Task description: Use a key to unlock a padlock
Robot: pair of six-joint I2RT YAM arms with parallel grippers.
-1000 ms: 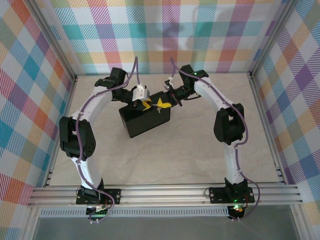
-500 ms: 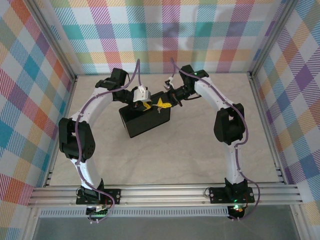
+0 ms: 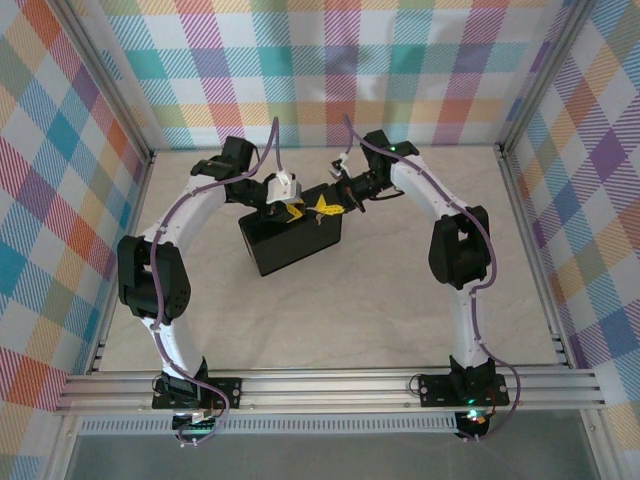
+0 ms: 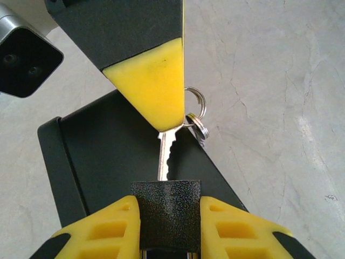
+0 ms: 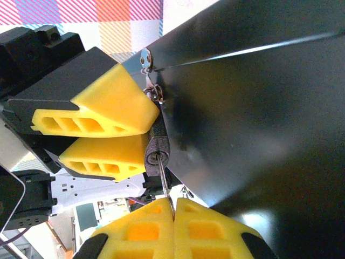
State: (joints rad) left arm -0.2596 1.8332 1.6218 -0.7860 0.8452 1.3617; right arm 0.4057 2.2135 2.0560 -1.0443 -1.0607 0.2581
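Left end effector (image 4: 167, 204): closed partway onto the padlock (image 4: 166, 216), one yellow finger (image 4: 108, 226) pressed against each side of it.
Right end effector (image 5: 173, 204): closed tight, its two yellow tips pinching the head end of the key (image 4: 164, 154).
Padlock: held in the air over the box (image 3: 290, 245), right at the tips of the left end effector. From the left wrist it shows a dark, rough face with a sliver of silvery metal under it.
Padlock vs right end effector: just beside it but apart. A short bare length of key blade bridges the gap in the right wrist view, where the keyhole end (image 5: 156, 155) faces the right tips.
Key: its toothed blade runs straight from the right end effector's tip into the padlock. How deep it sits cannot be told.
Rings (image 4: 195, 110): two small split rings hang off the key's head, beside the right end effector's tip.
Box: black, rectangular, lying on the desk (image 4: 269, 81) below both end effectors. A small silvery fitting (image 5: 144, 58) sits at its edge.
Arms: seen from above, they curve in from both sides and meet tip to tip over the box's far edge, left (image 3: 290, 208) facing right (image 3: 322, 205).
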